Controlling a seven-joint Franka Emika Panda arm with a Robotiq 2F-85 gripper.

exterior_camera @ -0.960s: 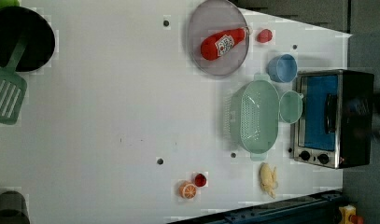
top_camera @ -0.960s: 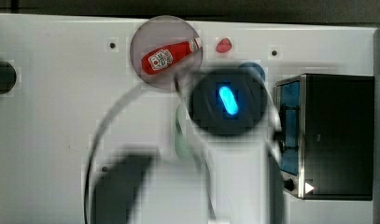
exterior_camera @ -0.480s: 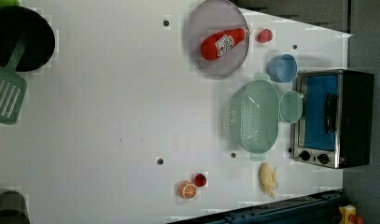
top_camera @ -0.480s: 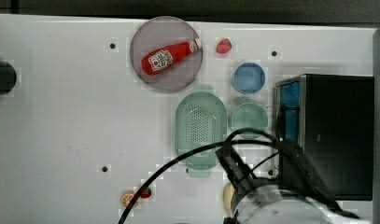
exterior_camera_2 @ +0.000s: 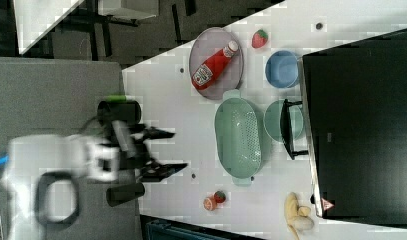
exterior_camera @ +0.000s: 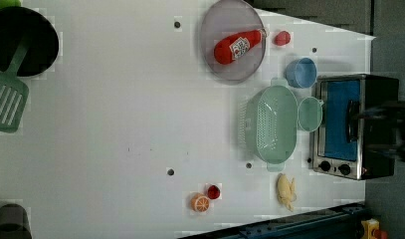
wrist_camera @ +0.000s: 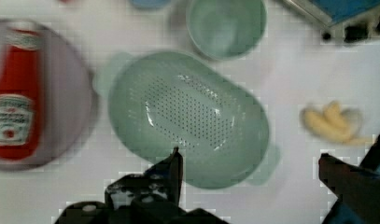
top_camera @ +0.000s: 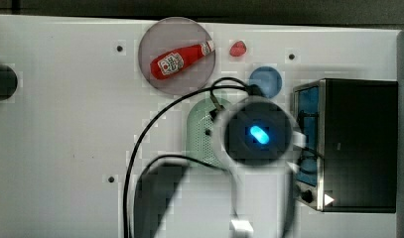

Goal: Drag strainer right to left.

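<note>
Strainer (exterior_camera: 271,124) first: sits on table (exterior_camera: 115,124) between grey plate w/ ketchup bottle (exterior_camera: 238,46) and toaster oven (exterior_camera: 352,127), touching small green bowl (exterior_camera: 309,114). My jaws (wrist_camera: 248,168) spread wide, above its near rim, holding nothing. Risks, my guess: catching rim off-centre would spin it; dragging could pull bowl along or ram plate (exterior_camera: 232,42). Banana (exterior_camera: 285,191) near but apart.

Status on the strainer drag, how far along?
Done: nothing visible yet. The strainer sits beside the small green bowl, next to the toaster oven.
In hand: the gripper is open above the strainer, empty, not touching it.
Left: lower, catch the rim, and drag it across the bare white table toward the left view's left.
</note>
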